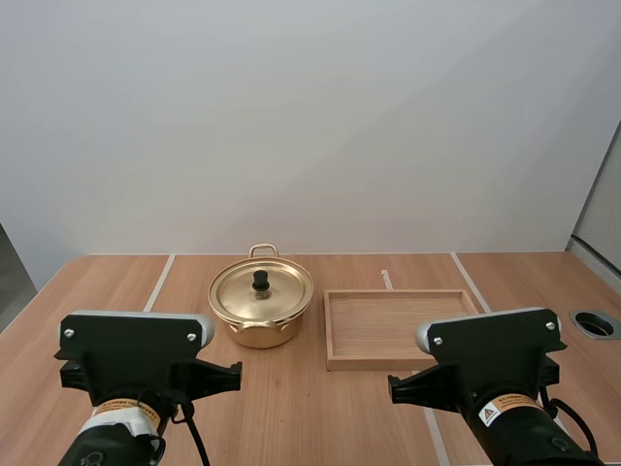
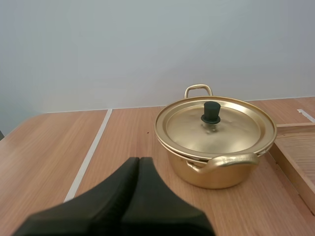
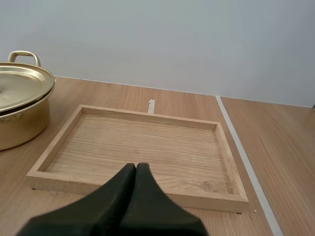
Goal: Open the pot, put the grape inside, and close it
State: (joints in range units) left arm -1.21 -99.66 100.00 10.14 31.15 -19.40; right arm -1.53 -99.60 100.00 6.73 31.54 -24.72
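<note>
- The gold pot (image 1: 261,309) sits on the bench (image 1: 291,417), a little left of the middle of the high view.
- Its lid (image 2: 215,130) is on, flat and snug, with a small black knob (image 2: 210,112) on top.
- A wooden tray (image 3: 138,152) lies just beside the pot, on its right. The tray has nothing in it.
- I see no grape on the bench or in the tray.
- The left gripper (image 2: 138,162) is near the pot, with its jaws pressed together and nothing in them.
- The right gripper (image 3: 136,168) is at the near edge of the tray, jaws together too, with nothing in them.
- This could be a pot that needs opening, or a pot with the grape inside and closed again. I cannot tell which.
- If the lid must come off, grab the knob from right above and lift straight up.
</note>
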